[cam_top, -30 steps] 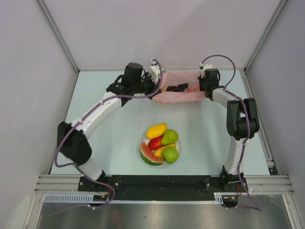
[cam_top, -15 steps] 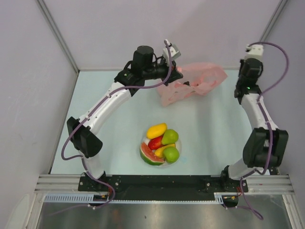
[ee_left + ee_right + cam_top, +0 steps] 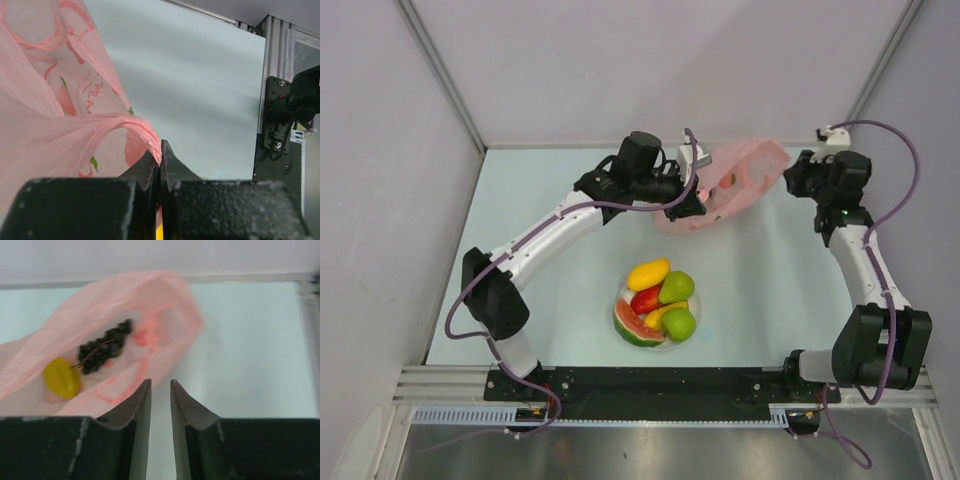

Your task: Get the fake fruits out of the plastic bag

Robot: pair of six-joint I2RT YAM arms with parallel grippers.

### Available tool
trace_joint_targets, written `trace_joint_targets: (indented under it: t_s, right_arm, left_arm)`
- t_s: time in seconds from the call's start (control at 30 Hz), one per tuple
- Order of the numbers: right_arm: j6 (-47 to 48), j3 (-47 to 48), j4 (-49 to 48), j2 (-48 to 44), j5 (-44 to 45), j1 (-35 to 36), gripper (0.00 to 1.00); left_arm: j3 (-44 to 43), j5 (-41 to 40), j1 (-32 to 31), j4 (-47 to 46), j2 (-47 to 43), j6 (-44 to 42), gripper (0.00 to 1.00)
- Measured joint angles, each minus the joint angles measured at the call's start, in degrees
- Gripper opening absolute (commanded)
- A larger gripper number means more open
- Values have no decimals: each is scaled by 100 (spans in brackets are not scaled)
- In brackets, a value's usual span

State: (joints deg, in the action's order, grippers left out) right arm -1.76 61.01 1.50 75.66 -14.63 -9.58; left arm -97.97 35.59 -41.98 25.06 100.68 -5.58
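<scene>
The pink plastic bag (image 3: 735, 180) hangs off the table at the back, and my left gripper (image 3: 695, 198) is shut on its edge. The left wrist view shows the bag's rim (image 3: 142, 127) pinched between the closed fingertips. My right gripper (image 3: 788, 181) is just right of the bag, its jaws slightly open with nothing between them. In the right wrist view, a dark grape bunch (image 3: 105, 349) and a yellow piece (image 3: 61, 376) show through the bag (image 3: 155, 300). A yellow-orange mango (image 3: 648, 272), red mango (image 3: 646, 298), green pears (image 3: 676, 287), yellow piece (image 3: 665, 313) and watermelon slice (image 3: 633, 325) sit piled together.
The piled fruits rest in a white round bowl (image 3: 619, 300) at the centre front of the pale table. Grey walls with metal posts close in the left, back and right. The arm bases and a black rail run along the near edge.
The bag went from lying stretched between both grippers to hanging from the left one. The right gripper has let go, opened a little and risen to the bag's right side.
</scene>
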Motion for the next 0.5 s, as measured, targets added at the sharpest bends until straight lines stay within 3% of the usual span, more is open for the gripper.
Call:
trace_joint_targets:
  t_s: [0.27, 0.5]
  right_arm:
    - [17, 160, -149, 1178, -457, 1390, 24]
    - [-293, 1038, -166, 2583, -352, 1497, 27]
  left_arm:
    - [269, -354, 4, 170, -553, -232, 0]
    - [730, -597, 4, 264, -863, -422, 0]
